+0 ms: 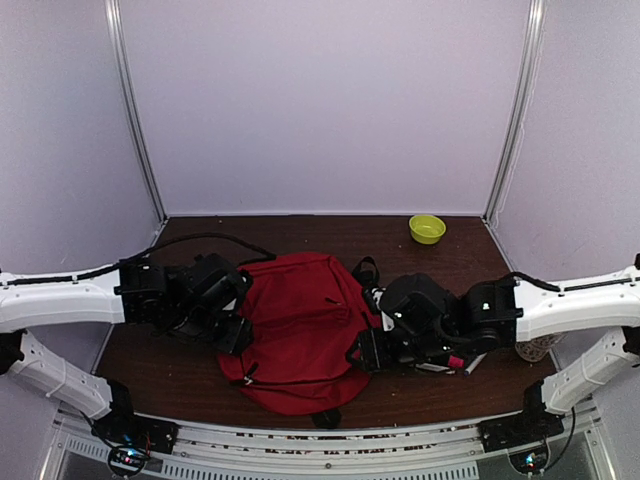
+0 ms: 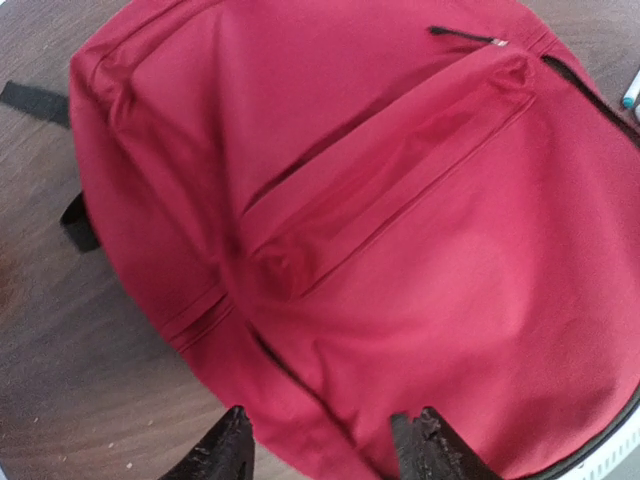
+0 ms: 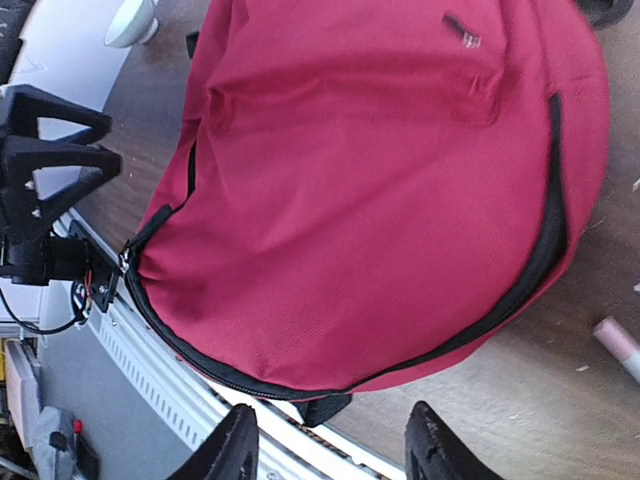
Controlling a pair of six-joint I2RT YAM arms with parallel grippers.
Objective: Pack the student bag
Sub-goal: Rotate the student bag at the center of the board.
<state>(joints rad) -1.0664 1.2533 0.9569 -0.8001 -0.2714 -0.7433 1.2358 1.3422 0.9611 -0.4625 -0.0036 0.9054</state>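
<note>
The dark-red student bag (image 1: 300, 325) lies flat in the middle of the table, its black top loop (image 1: 325, 418) at the near edge. My left gripper (image 1: 236, 336) is open at the bag's left edge; in the left wrist view (image 2: 325, 452) its fingers straddle the red fabric (image 2: 400, 200) without closing on it. My right gripper (image 1: 364, 352) is open at the bag's right side; in the right wrist view (image 3: 335, 452) it hovers over the near edge just past the bag (image 3: 380, 190) and its loop (image 3: 325, 408). The black zip (image 3: 545, 250) runs round the rim.
A green bowl (image 1: 427, 228) sits at the back right. A pale cup (image 1: 535, 348) stands by the right arm. A pink pen (image 3: 620, 345) lies on the table right of the bag, and another pen tip (image 2: 632, 92) shows beside it. The metal front rail (image 1: 320, 445) is close.
</note>
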